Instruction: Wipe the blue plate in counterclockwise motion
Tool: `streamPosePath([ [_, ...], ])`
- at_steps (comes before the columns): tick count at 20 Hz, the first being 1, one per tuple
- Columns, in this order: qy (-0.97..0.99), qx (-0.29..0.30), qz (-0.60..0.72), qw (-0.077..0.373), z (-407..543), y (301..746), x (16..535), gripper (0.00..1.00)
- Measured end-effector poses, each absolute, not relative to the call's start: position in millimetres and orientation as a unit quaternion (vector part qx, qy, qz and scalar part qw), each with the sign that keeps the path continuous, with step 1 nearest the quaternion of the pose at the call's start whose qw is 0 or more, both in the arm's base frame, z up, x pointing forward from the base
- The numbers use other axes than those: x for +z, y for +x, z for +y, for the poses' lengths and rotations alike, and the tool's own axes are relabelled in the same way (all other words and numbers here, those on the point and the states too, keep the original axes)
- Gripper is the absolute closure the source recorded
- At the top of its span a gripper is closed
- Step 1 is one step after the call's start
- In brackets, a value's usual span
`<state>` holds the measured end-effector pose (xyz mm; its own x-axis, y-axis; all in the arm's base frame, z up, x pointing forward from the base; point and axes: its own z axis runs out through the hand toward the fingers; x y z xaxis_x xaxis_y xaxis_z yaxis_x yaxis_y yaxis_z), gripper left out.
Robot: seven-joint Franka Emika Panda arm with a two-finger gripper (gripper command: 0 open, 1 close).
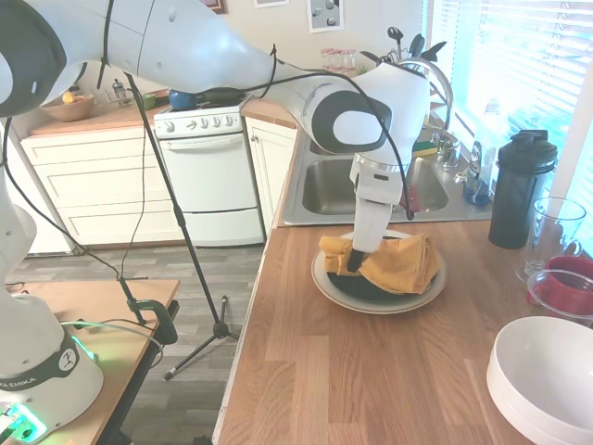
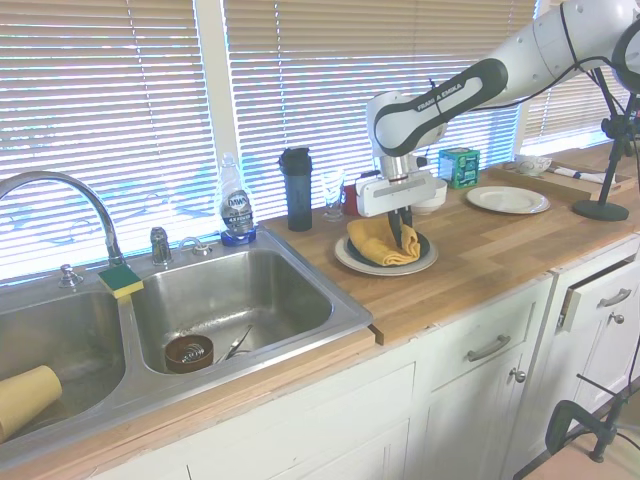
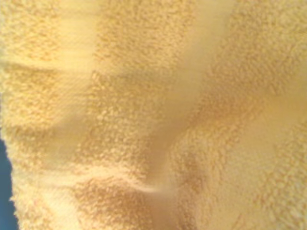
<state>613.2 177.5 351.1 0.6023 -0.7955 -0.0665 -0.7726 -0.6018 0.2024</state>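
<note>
The blue plate (image 1: 356, 288) lies on a larger cream plate (image 1: 382, 306) on the wooden counter, near the sink. Most of it is covered by a crumpled yellow cloth (image 1: 400, 261). My gripper (image 1: 355, 264) points straight down at the cloth's left part, its dark fingers shut on a fold of it, low over the plate. From the other side, the gripper (image 2: 403, 238) stands in the cloth (image 2: 376, 240), with the blue plate's rim (image 2: 425, 245) showing beside it. The wrist view is filled by the cloth (image 3: 153, 115), with a sliver of blue plate (image 3: 4, 191) at one edge.
A steel sink (image 1: 338, 190) lies just behind the plates. A black bottle (image 1: 519, 190), a glass (image 1: 554, 232) and a red container (image 1: 563, 283) stand to the right. A big white bowl (image 1: 547, 380) sits near the front. Another white plate (image 2: 507, 199) and a teal box (image 2: 459, 166) lie further along.
</note>
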Motion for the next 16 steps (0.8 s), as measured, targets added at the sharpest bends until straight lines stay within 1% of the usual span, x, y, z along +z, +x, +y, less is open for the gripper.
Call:
streamPosePath([
  [9,0.903,-0.047,-0.417,0.094,240.7,599.2,354.9,1.0],
  [13,0.905,-0.034,-0.414,0.092,238.9,584.7,346.7,1.0],
  [16,0.903,-0.027,-0.421,0.085,221.4,568.8,350.5,1.0],
])
